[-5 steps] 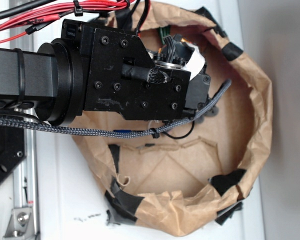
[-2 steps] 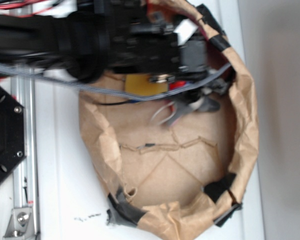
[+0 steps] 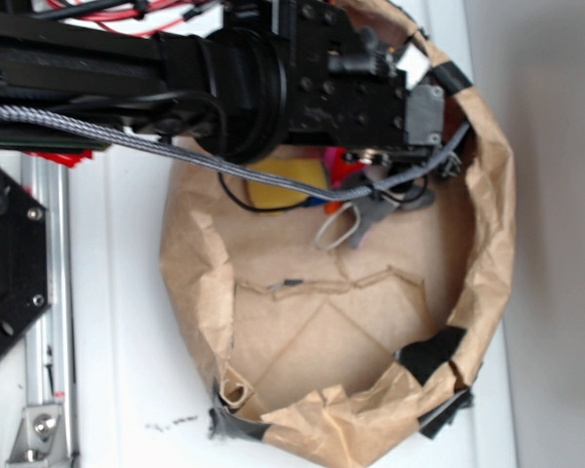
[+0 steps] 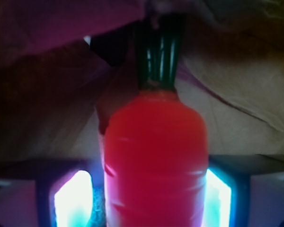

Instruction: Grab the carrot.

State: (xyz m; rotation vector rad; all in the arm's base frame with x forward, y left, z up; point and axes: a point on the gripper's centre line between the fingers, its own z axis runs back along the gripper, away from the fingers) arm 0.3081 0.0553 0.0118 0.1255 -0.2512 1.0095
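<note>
Between the gripper (image 4: pixel 154 189) fingers (image 4: pixel 71 198) sits the carrot (image 4: pixel 155 156), green stem pointing away; fingers are closing from both sides, not yet clamped on it. Arm reaches over the far side of the brown paper bag (image 3: pixel 487 244) on the white table (image 3: pixel 117 331). Yellow sponge (image 3: pixel 283 190) lies beneath the arm.

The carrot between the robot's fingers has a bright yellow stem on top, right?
Not quite. The wrist view shows the carrot sitting between the two fingers, but its stem is dark green, not yellow.
</note>
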